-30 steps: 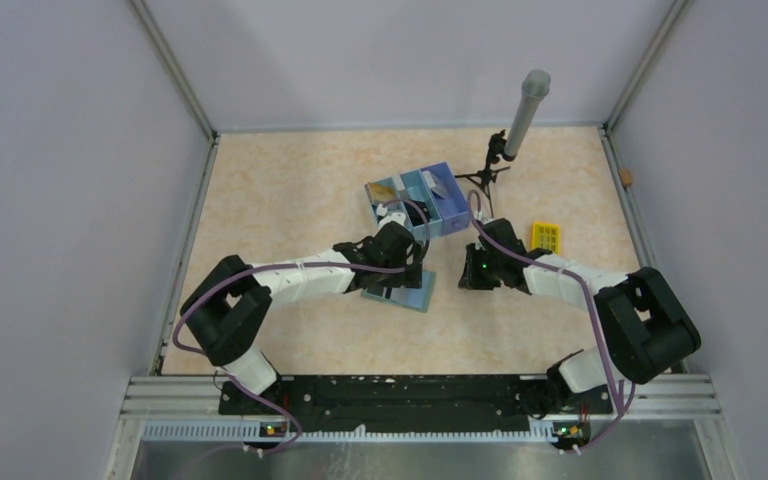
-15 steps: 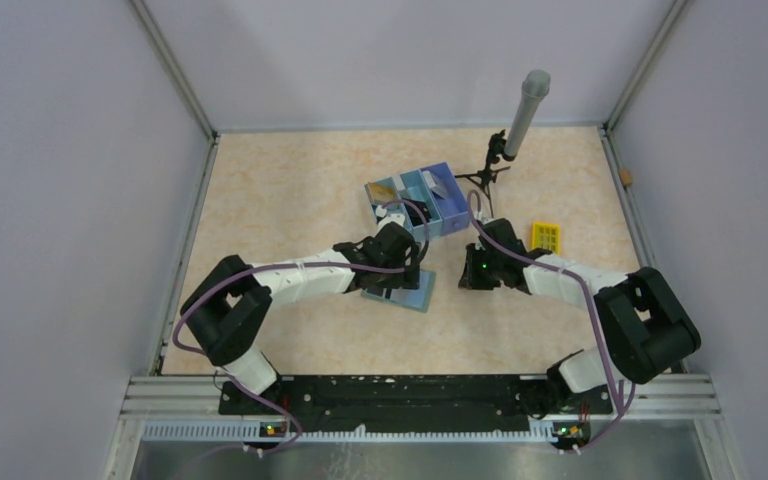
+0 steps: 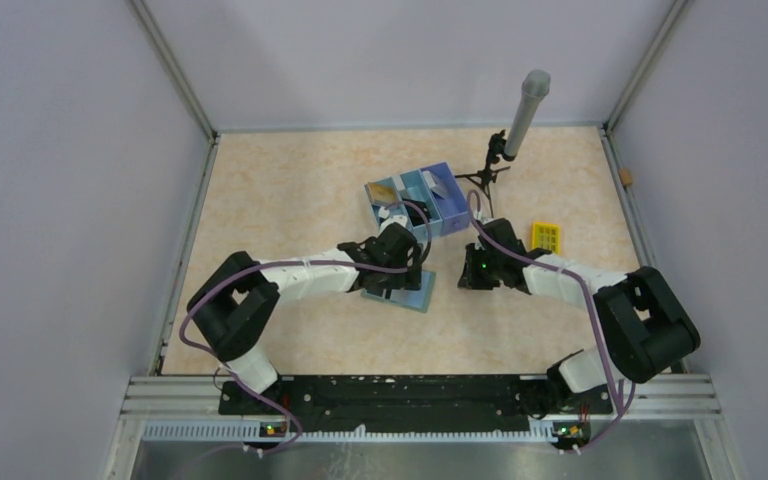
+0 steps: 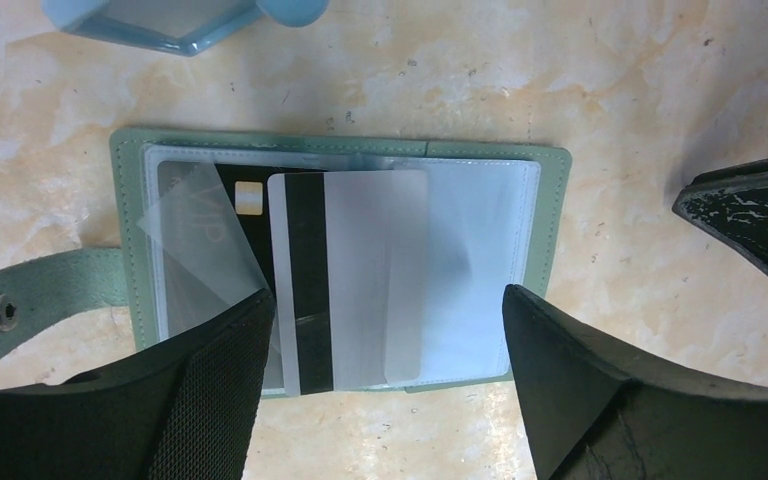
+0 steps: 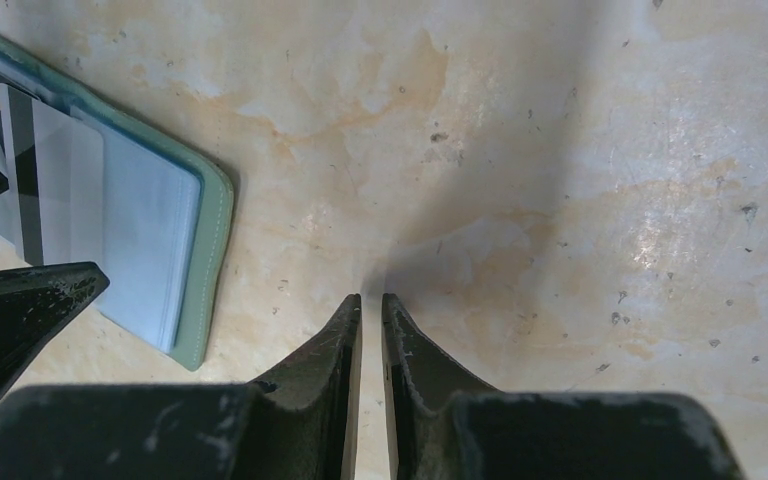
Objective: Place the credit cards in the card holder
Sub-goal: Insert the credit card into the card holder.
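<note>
blue tray (image 3: 448,222) | tall grey pole (image 3: 528,110) just right of tray | small yellow thing (image 3: 545,236) right of tray, nearer us

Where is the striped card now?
Left wrist view: the striped card lies across the middle of the open card holder, between the left gripper's open jaws.

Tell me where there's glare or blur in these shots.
Left wrist: the card holder shows pale glare on its clear sleeves; focus is sharp. Right wrist: a grey shadow lies on the table ahead of the right gripper. Top external: even light, no glare.
</note>
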You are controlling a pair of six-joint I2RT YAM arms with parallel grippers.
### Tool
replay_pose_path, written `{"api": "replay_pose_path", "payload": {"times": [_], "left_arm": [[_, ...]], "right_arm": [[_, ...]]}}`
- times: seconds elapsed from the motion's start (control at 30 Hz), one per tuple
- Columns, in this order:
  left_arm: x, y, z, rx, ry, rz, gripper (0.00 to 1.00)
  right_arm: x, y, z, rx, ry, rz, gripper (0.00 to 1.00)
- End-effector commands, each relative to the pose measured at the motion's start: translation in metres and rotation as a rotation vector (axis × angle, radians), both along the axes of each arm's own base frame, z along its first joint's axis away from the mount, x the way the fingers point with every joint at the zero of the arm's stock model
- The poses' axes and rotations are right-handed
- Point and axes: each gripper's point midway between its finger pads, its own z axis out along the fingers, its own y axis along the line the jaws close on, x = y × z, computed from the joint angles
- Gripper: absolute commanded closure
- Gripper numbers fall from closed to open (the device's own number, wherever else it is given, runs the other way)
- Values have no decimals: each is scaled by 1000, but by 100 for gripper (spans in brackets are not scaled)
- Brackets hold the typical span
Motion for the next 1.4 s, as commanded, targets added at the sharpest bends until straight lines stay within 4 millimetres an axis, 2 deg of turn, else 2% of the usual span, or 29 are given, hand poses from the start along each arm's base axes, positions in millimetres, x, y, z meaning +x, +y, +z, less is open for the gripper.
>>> {"api": "replay_pose_path", "payload": {"times": [0.0, 0.57, 0.7, 0.93, 1.07, 1.23, 1.37], "left_arm": [[2, -20, 9, -75, -9, -33, 16], [-8, -56, 15, -236, 17, -82, 16], [-15, -65, 14, -269, 47, -104, 16], [-17, -80, 25, -345, 35, -114, 16], [-20, -87, 25, -367, 47, -126, 16], [-15, -76, 33, -327, -7, -116, 13], [-8, -51, 26, -200, -27, -56, 11]], "right_arm": [[-10, -9, -14, -48, 56, 0, 88], [-10, -8, -16, -45, 63, 2, 88], [-11, -7, -16, -46, 63, 6, 89], [-11, -7, -18, -48, 67, 4, 89], [-11, -6, -18, -47, 68, 5, 89], [-12, -5, -16, -35, 66, -2, 88], [-12, -2, -12, -18, 56, 4, 87]]}}
